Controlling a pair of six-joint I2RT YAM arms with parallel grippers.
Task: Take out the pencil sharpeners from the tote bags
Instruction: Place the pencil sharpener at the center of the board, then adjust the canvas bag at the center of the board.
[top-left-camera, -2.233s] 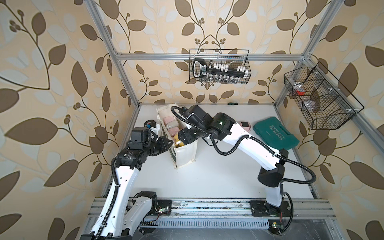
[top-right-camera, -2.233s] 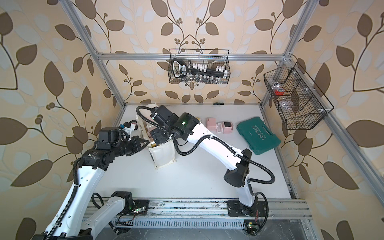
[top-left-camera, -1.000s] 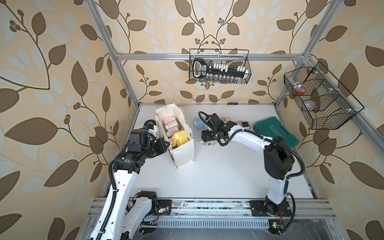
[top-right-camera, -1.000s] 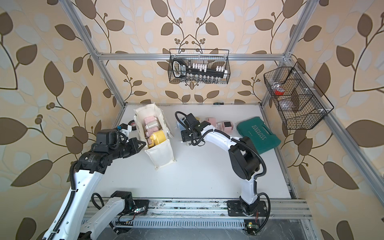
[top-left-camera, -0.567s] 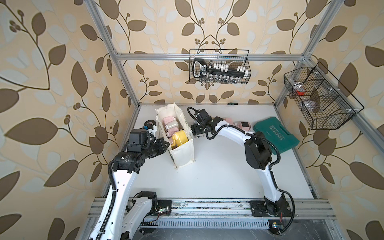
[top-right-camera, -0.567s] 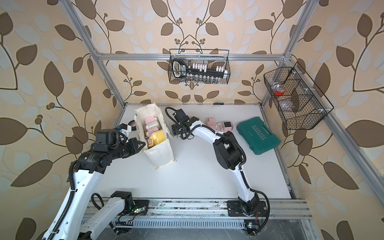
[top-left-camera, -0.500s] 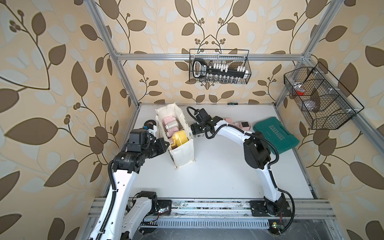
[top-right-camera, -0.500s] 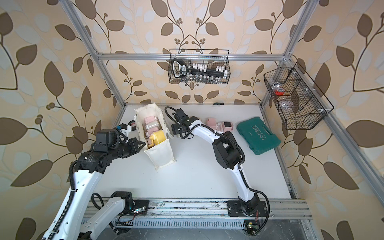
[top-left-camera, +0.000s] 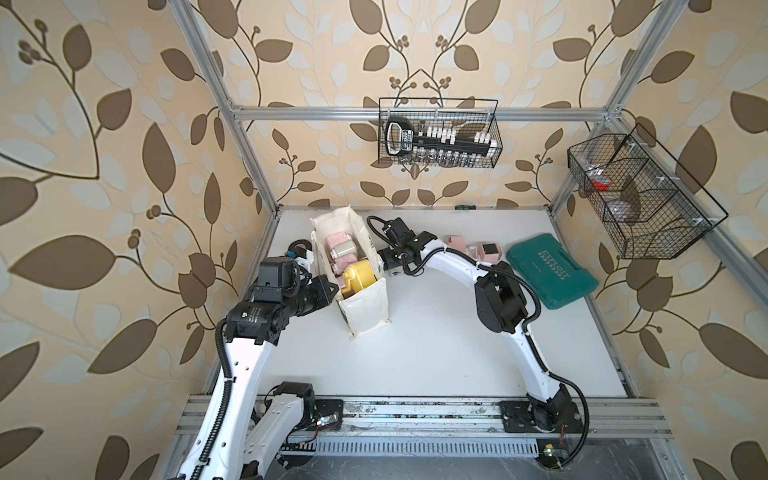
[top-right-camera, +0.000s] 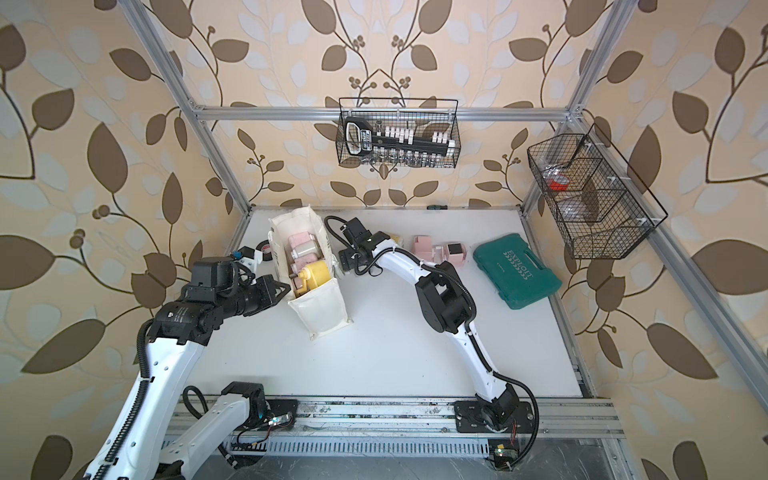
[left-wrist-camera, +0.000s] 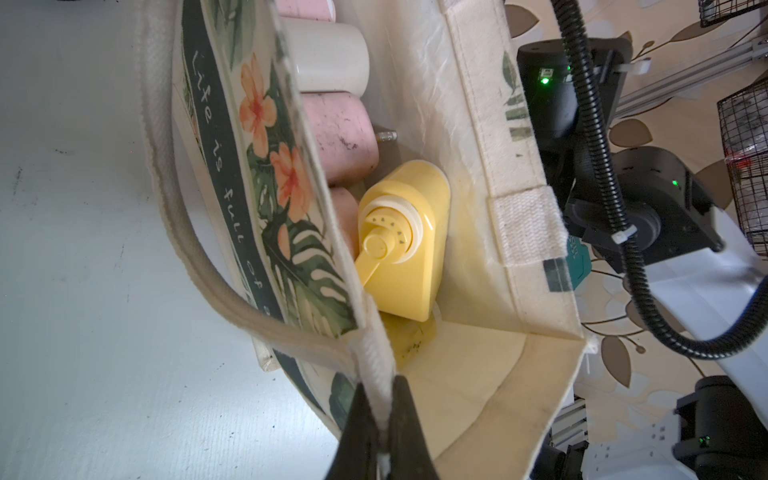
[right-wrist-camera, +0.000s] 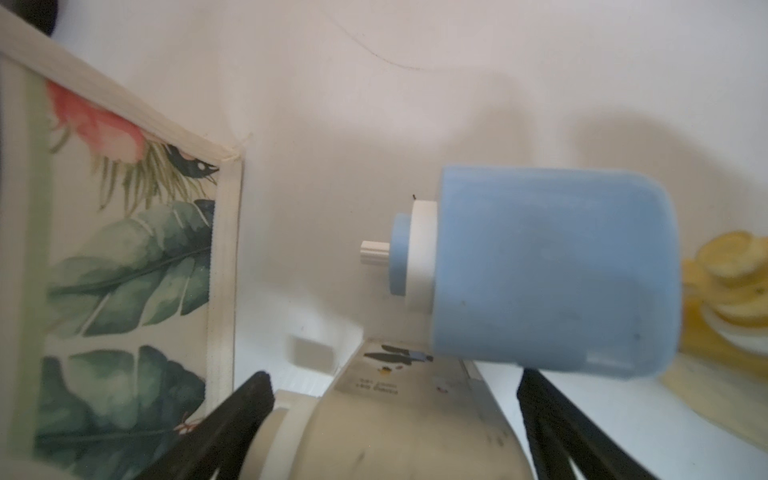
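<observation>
The cream tote bag (top-left-camera: 365, 307) (top-right-camera: 324, 309) stands open at the table's left. In it lie a yellow pencil sharpener (top-left-camera: 359, 276) (left-wrist-camera: 401, 249) and pink and cream ones. My left gripper (left-wrist-camera: 380, 390) (top-left-camera: 332, 289) is shut on the bag's rim by a handle. Just right of the bag, my right gripper (right-wrist-camera: 390, 386) (top-left-camera: 388, 266) is open with a cream-grey sharpener (right-wrist-camera: 395, 424) between its fingers. A light blue sharpener (right-wrist-camera: 552, 270) and a yellow one (right-wrist-camera: 731, 270) lie beyond it. Two pink sharpeners (top-left-camera: 457, 242) (top-left-camera: 490, 251) sit further right.
A teal case (top-left-camera: 550, 270) lies at the right of the table. Black wire baskets hang on the back wall (top-left-camera: 438, 133) and the right wall (top-left-camera: 640, 195). A black tape roll (top-right-camera: 262, 247) lies left of the bag, near the wall.
My right gripper came out of the bag to the table beside it, and its jaws have widened around the cream-grey sharpener. The left gripper still holds the rim.
</observation>
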